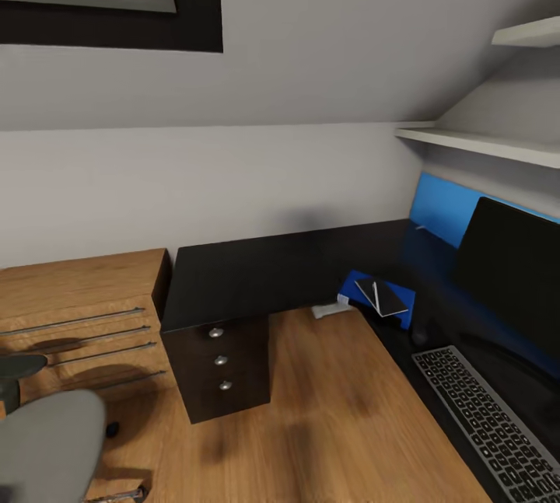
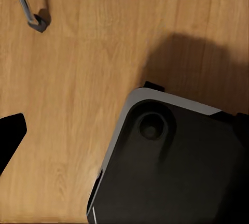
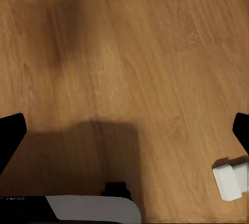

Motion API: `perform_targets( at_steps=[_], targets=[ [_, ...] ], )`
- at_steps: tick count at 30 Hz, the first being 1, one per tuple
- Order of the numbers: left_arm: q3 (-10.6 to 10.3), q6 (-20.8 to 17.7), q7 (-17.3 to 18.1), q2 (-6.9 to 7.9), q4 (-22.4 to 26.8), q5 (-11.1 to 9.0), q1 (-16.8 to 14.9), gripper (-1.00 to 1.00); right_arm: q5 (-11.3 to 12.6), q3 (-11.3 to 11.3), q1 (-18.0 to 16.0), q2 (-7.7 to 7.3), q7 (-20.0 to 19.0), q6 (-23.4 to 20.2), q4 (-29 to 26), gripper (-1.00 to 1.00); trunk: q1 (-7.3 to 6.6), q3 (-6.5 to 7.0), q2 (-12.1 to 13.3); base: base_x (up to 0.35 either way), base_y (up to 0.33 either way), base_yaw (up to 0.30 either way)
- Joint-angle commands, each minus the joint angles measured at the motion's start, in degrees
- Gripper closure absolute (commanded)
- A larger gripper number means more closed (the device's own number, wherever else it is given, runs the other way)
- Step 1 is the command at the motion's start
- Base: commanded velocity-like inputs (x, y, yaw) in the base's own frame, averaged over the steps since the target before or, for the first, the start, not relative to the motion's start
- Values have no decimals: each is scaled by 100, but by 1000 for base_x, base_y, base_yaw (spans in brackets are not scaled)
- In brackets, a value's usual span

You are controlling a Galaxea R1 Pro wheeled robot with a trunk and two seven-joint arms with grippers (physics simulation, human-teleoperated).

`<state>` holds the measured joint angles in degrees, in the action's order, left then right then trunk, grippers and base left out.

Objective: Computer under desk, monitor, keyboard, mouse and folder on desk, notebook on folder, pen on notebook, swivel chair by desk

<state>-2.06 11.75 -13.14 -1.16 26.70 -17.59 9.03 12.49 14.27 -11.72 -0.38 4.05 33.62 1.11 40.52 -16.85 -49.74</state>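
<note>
Nearest, below the arms: warm oak-plank floor [image 3: 155,53]. Right gripper [image 3: 124,130] spread wide over it, black fingertips [image 3: 10,136] far apart with nothing between. Left gripper [image 2: 124,136] low over the same boards, with just one black fingertip [image 2: 9,138] seen beside the robot's dark, grey-edged base [image 2: 171,172]; open or closed, cannot tell. Close by, a chrome spoke ending in a dark caster [image 2: 39,21], probably part of the chair.

In the head view, low at the left: grey padded swivel chair [image 1: 47,448] with black armrest [image 1: 15,369], standing on the floor, apart from the long black L-shaped desk [image 1: 272,270]. Probably the piece still to be placed. Likely fairly heavy but free-rolling on casters, and prone to spin about its column when pushed off-centre. Best taken by the stiff armrest or the rim of the back, not the soft seat padding; a steady push low and near the centre line should keep it from turning.

Further on, the slim dark keyboard with grey keys [image 1: 490,417] flat on the desk. Beyond it, the flat bright blue folder [image 1: 381,301] on the desktop near the inner corner, carrying a dark notebook [image 1: 385,295] and a thin pen [image 1: 376,295]. Upright to the right, the wide black-fronted monitor [image 1: 513,277] before the bright blue back panel [image 1: 439,211].
</note>
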Motion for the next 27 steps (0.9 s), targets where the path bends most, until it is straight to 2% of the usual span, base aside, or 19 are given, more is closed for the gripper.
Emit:
perform_targets(
  at_steps=[1,9,27],
  targets=[
    [-23,11,-31,2,11,-34,3,-100,33,49,-6,2,17,21,12,-100,-2,-6,-5,-268,-198,0],
    [-23,11,-23,2,6,-34,3,-100,38,54,-6,18,17,22,12,-100,-2,-6,-5,-106,-288,0],
    [-26,-11,-28,-11,2,-27,3,-100,20,58,-6,64,17,60,12,-100,-2,-6,-5,-1,-19,257]
  ],
)
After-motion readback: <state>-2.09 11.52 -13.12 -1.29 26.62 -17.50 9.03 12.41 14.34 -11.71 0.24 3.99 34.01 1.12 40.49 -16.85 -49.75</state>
